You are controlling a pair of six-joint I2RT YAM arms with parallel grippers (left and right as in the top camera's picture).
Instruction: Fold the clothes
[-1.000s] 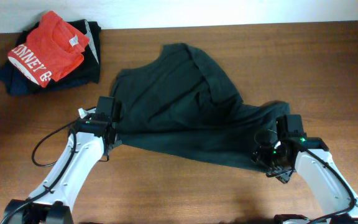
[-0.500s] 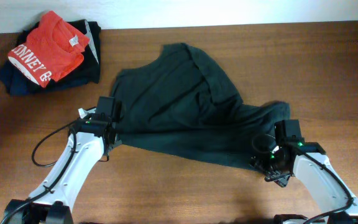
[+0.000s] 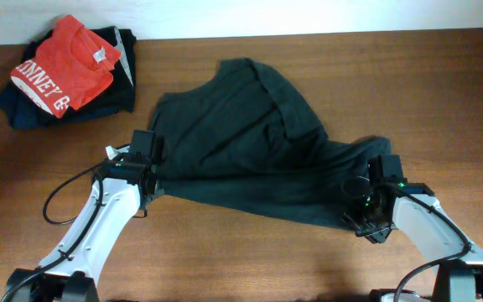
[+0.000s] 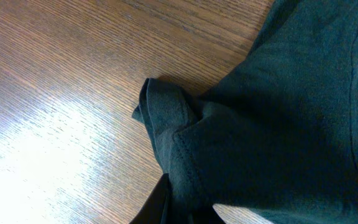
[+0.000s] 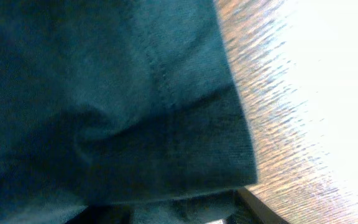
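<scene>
**Soft charcoal short-sleeved T-shirt [image 3: 241, 143] pinched by left gripper [image 3: 151, 172]; right gripper [image 3: 360, 216] unclear**

Closed tight, the left gripper holds the T-shirt's left lower corner. The right gripper is at its right lower corner; whether its jaws are closing on the cloth is unclear. The T-shirt lies rumpled on a brown wooden table [image 3: 250, 260]. Up-left of it, a red lettered shirt [image 3: 61, 63] tops dark folded garments [image 3: 23, 113].

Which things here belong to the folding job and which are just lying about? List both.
Job: dark T-shirt; left pincer, shut on its edge.
Lying about: red shirt; dark folded garments under it.
</scene>
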